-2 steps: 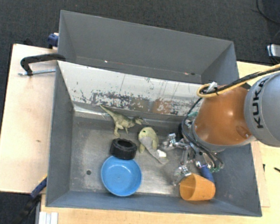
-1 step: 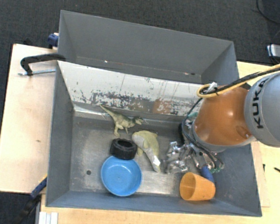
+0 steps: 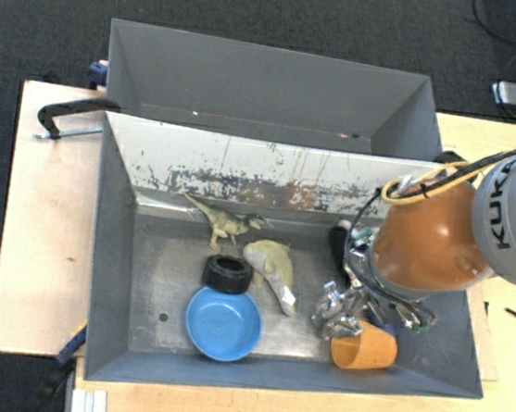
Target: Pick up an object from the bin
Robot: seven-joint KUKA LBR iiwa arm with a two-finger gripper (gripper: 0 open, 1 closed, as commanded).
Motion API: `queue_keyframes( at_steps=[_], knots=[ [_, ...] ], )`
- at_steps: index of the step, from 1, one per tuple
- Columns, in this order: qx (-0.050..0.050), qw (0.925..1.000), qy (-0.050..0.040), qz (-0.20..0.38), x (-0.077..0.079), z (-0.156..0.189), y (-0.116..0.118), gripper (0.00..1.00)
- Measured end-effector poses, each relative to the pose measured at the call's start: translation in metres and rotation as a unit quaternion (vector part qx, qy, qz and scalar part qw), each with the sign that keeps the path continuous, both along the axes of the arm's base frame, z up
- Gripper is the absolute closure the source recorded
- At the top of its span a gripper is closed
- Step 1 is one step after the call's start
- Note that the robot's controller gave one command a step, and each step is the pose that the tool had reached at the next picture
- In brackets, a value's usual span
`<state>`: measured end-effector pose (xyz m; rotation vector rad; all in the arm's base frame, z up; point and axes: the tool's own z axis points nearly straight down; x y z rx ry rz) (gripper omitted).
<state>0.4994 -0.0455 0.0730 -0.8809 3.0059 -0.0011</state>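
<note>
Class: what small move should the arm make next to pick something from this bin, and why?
Probably a slight shift onto the orange cup, lying on its side in the lower right corner, right beside the gripper; the blue bowl sits farther left.

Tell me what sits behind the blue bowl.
A black ring lies against the blue bowl's far rim, covering a stretch of it; whether it rests on the rim cannot be told.
</note>
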Motion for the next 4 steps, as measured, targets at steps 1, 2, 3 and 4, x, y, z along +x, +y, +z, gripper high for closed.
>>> queue_keyframes(
  at_steps=[1,2,3,4],
  knots=[
    [0.000,1.0000,0.0026,0.000,-0.001,-0.001,0.000,0.00],
    [-0.003,0.9999,-0.0007,-0.015,0.019,0.038,-0.086,0.00],
    [0.001,0.9999,0.0038,-0.011,0.017,0.036,-0.079,1.00],
    [-0.002,1.0000,-0.0026,-0.008,0.013,0.157,-0.077,1.00]
  ],
)
